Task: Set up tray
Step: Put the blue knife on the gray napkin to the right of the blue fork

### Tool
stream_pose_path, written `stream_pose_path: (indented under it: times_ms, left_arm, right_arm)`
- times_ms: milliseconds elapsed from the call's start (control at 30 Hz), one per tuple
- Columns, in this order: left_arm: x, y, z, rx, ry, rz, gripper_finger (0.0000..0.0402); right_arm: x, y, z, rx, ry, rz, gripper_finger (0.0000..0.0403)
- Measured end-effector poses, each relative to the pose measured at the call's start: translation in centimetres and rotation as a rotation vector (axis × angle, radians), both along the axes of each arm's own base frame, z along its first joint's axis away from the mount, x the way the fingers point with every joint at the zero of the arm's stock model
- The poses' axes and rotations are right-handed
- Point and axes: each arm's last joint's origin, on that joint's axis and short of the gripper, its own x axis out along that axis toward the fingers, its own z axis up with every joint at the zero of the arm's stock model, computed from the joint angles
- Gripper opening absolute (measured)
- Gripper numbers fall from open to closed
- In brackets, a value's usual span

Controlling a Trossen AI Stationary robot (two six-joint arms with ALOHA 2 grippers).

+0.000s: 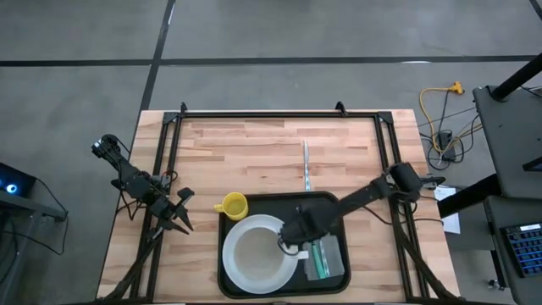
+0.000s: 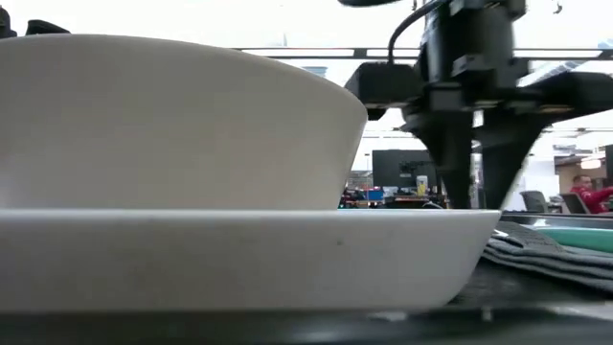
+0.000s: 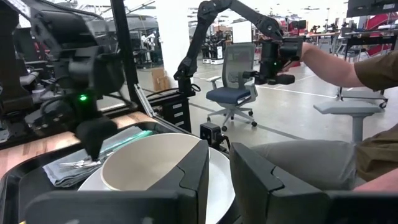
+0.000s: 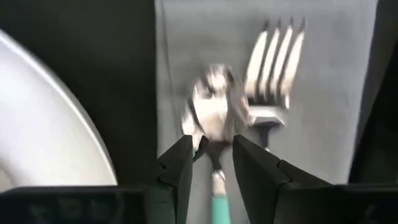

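Note:
The black tray (image 1: 332,203) lies at the table's near edge. On its left part a white bowl (image 1: 257,252) sits on a round white plate (image 1: 241,278). A grey napkin (image 4: 323,124) covers its right part, with a fork (image 4: 273,62) and a teal-handled spoon (image 4: 211,112) lying on it. My right gripper (image 4: 213,146) points down over the napkin and is open. Its fingers stand on either side of the spoon's neck, and the spoon looks blurred. My left gripper (image 1: 185,212) waits open near the table's left edge.
A yellow cup (image 1: 231,205) stands in the tray's far left corner. A knife (image 1: 306,165) lies on the wood beyond the tray. Bare table spreads left of the tray and along the far side. A person's arm (image 3: 348,62) shows in the room.

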Motion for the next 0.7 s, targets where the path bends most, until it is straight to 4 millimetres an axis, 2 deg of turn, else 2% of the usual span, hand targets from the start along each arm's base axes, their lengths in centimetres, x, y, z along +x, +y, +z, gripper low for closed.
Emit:
stream_pose_path:
  times_ms: [100, 233, 300, 700]
  left_arm:
    - [0.0, 0.0, 0.0, 0.000, 0.000, 0.000, 0.0048]
    - [0.0, 0.0, 0.0, 0.000, 0.000, 0.000, 0.0048]
    - [0.0, 0.0, 0.0, 0.000, 0.000, 0.000, 0.0048]
    - [0.0, 0.0, 0.0, 0.000, 0.000, 0.000, 0.0048]
  right_arm:
    - [0.7, -1.3, 0.0, 0.007, -0.016, -0.031, 0.0096]
    - [1.2, -2.4, 0.0, 0.013, -0.023, 0.080, 0.0091]
    - [1.5, -3.3, 0.0, 0.020, -0.021, 0.067, 0.0088]
    - [3.1, -10.6, 0.5, 0.015, -0.032, -0.014, 0.0081]
